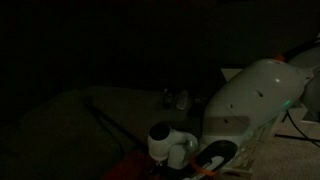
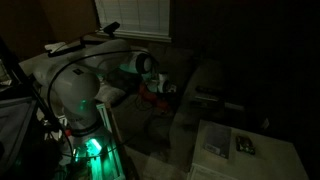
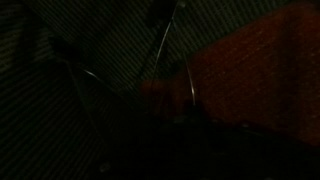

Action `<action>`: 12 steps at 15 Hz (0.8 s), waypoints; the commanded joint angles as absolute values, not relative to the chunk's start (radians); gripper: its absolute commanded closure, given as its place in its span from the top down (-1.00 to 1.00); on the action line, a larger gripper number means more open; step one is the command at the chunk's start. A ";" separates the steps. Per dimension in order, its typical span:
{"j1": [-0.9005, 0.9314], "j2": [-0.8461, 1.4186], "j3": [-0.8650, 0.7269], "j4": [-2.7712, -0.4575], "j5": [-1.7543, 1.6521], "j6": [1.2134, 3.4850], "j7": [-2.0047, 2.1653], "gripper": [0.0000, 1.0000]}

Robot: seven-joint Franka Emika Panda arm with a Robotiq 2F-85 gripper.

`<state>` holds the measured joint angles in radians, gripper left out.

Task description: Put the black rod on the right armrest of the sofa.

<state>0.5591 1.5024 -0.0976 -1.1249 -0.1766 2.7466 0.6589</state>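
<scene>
Exterior view: black rod (image 1: 105, 125) near hand (image 1: 183, 158)

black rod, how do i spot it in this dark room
In an exterior view, start at the big white robot arm; the dull sofa spreads beside it. The black rod runs slanted across the sofa, a thin straight dark line unlike the rounded cushions.

In an exterior view set low and close, the robot arm (image 1: 255, 95) fills the lower right, and the lens faces past it toward the sofa (image 1: 60, 125) in near darkness. In an exterior view placed higher and farther back, behind the arm's base (image 2: 85, 150), the camera looks across it to window blinds (image 2: 135, 18), with a corner of the table (image 2: 280, 160) at lower right; both exterior views share the arm's white links. The wrist view hangs close over a dim reddish surface (image 3: 260, 70).
</scene>
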 commanded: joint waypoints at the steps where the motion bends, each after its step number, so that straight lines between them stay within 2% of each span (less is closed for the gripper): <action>1: 0.542 1.502 -0.064 -1.120 -0.131 2.746 0.595 -1.00; 8: 0.431 1.500 0.042 -1.023 -0.092 2.622 0.341 -0.99; 12: 0.376 1.397 0.037 -1.127 -0.138 2.579 0.276 -0.99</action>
